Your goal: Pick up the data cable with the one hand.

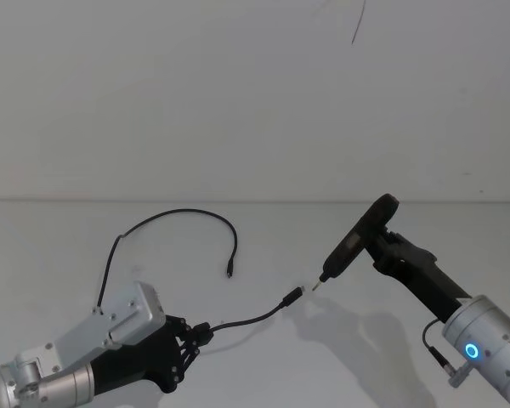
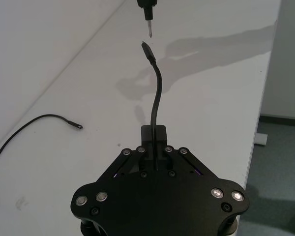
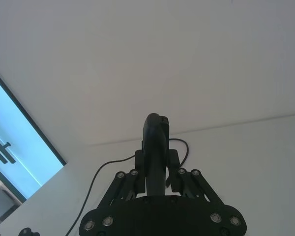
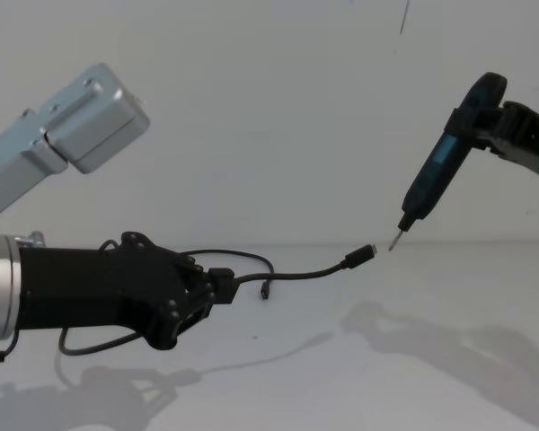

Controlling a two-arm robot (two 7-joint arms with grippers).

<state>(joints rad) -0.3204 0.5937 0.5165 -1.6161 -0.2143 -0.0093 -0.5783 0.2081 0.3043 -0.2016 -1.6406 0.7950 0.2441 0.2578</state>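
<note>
My left gripper [image 1: 200,331] is shut on the data cable [image 1: 253,319] a short way back from one plug [image 4: 361,257]. That free end sticks out in the air above the white table [image 1: 365,357]. The rest of the black cord trails behind the gripper and loops on the table, ending in the other plug [image 2: 78,127]. My right gripper [image 1: 382,246] is shut on a black-and-blue screwdriver-like tool [image 4: 428,184]. Its metal tip [image 2: 148,22] hangs just beyond the raised plug, apart from it by a small gap.
A plain white wall [image 1: 238,102] rises right behind the table. In the left wrist view the table edge [image 2: 258,123] drops off to the floor beside my left gripper [image 2: 154,132].
</note>
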